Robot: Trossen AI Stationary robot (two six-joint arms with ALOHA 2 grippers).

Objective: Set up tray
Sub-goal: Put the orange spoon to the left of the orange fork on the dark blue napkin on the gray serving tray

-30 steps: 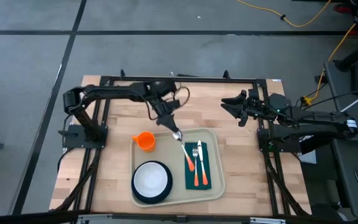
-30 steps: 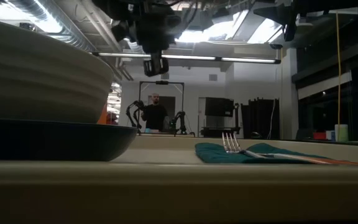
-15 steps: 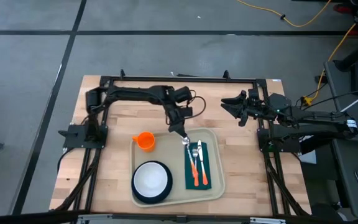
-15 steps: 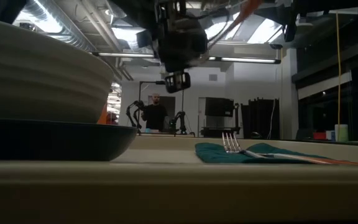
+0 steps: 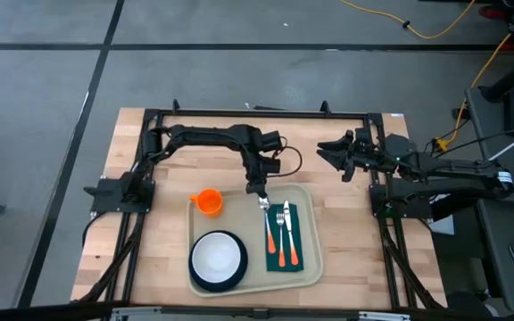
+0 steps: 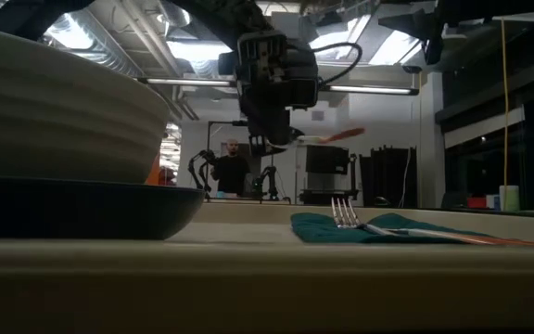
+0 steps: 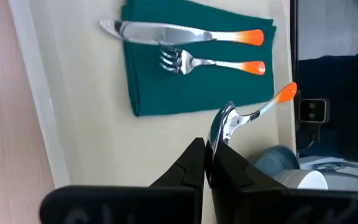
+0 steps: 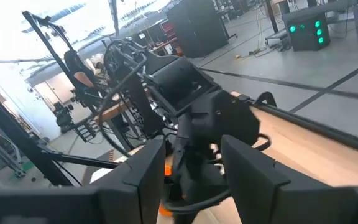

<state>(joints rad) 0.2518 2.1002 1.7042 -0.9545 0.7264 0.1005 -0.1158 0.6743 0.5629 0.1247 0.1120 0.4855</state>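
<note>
The tray [image 5: 303,275] sits on the desk's [image 5: 163,250] near half, centred. It carries a plate with bowl [image 5: 217,259] near left and a green napkin [image 5: 294,239] with knife [image 5: 291,234] and fork [image 5: 280,237] right. Left gripper [image 5: 259,190] hangs above the tray's far rim, jaws clenched on a spoon [image 7: 241,119]. An orange cup [image 5: 208,202] stands just inside the tray's far left corner. Right gripper [image 5: 333,153] waits at far right, jaws released.
</note>
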